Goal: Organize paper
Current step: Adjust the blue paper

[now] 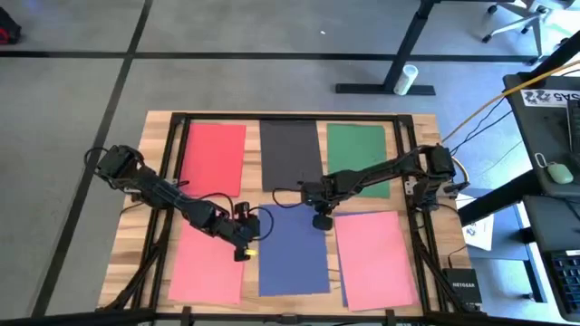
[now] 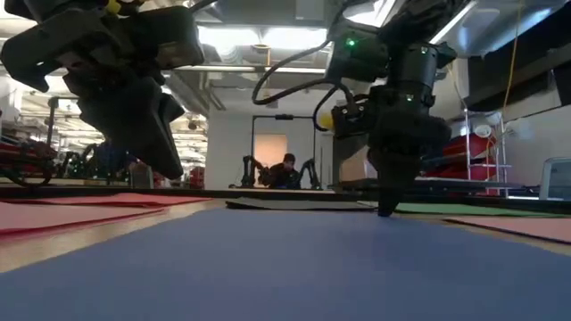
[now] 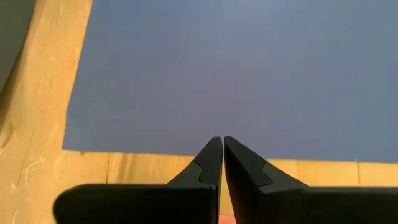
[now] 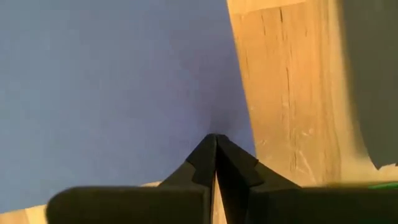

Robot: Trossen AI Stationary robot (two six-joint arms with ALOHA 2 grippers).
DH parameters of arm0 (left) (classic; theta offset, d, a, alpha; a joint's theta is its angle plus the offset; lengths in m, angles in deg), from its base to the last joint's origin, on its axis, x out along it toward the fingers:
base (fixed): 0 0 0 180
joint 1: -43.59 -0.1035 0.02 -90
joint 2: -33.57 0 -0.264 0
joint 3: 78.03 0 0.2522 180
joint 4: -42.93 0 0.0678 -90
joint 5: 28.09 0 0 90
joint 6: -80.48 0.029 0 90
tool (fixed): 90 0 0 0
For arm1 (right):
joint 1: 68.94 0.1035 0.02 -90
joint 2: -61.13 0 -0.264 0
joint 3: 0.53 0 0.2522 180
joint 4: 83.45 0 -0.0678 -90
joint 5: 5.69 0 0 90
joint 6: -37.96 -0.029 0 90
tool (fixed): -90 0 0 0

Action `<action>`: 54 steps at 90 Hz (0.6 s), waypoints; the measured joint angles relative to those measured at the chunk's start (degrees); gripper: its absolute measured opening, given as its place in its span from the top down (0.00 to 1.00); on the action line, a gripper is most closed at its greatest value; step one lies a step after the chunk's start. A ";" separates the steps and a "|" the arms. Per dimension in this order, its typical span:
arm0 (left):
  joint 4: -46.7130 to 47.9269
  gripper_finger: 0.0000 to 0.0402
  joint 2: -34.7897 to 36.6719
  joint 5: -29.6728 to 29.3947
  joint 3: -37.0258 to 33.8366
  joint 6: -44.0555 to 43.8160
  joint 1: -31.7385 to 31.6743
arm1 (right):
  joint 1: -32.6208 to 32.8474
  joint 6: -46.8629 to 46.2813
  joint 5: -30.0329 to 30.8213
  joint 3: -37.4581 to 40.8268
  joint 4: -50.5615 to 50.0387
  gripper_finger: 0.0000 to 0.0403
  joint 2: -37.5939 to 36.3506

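Blue paper (image 2: 294, 267) – both closed tools at its edges – wooden table (image 1: 249, 122)

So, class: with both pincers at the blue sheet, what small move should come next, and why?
Probably slide the blue sheet a little to square it with its neighbours. The right pincer is shut with its tip down at the sheet's corner near the black sheet, while the left pincer, also shut, sits at the edge facing the red sheet. I cannot tell whether either presses the paper.
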 joint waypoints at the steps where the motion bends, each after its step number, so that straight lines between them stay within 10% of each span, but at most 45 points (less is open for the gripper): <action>1: 0.00 1.00 0.00 0.00 0.00 0.00 0.00 | 0.00 0.04 0.00 -0.03 0.01 1.00 0.00; 54: 0.01 1.00 0.00 0.02 0.00 0.00 0.00 | 0.07 2.87 -0.71 -5.97 -4.85 1.00 0.44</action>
